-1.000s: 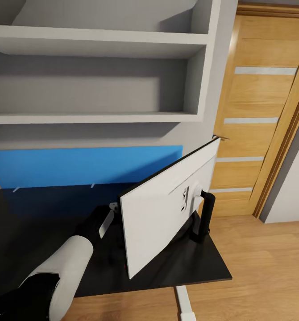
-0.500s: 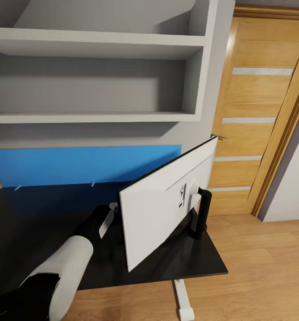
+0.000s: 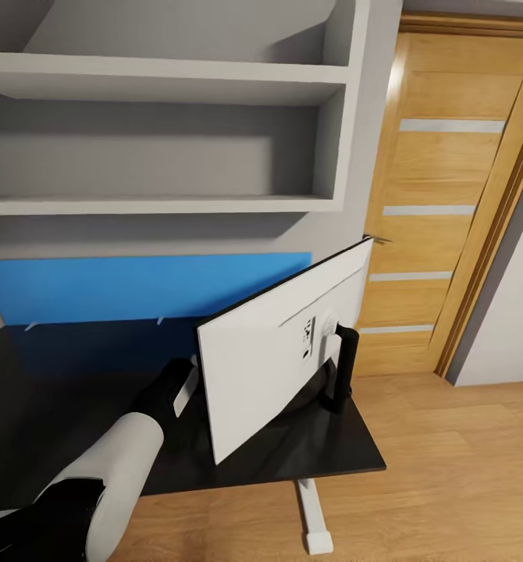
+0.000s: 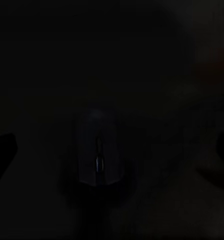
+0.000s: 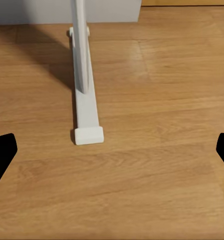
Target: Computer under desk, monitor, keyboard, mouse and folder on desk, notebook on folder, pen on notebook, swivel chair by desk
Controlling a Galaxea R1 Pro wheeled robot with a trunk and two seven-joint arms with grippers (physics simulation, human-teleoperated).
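The left arm (image 3: 129, 460) reaches forward over the black desk (image 3: 51, 390), its end effector hidden behind the monitor (image 3: 281, 355), so its grip cannot be told. The monitor stands near the desk's right end, white back showing. The right end effector's fingertips (image 5: 2, 150) are spread above the wooden floor (image 5: 157, 165), by the desk's white foot (image 5: 86, 115).

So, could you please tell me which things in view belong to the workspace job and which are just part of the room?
Belonging to the job:
- monitor, standing on the desk, white back toward the camera
- desk, black top with blue back panel
- left arm, reaching over the desk beside the monitor

Just there:
- grey wall shelves
- wooden door
- wooden floor
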